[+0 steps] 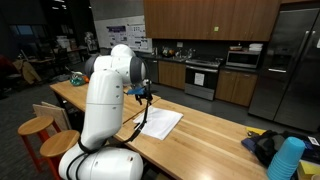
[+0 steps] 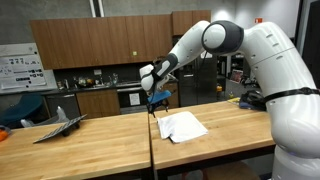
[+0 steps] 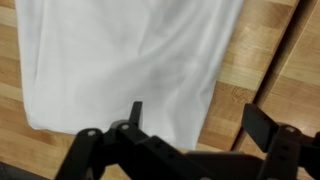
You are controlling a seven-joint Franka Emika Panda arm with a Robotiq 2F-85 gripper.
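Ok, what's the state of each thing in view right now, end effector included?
end effector: open, empty, poised above the cloth's edge.
white cloth: spread out on the wooden table, lightly wrinkled, not gripped.
blue cup stack: upright at the table's end.
oven: door shut.
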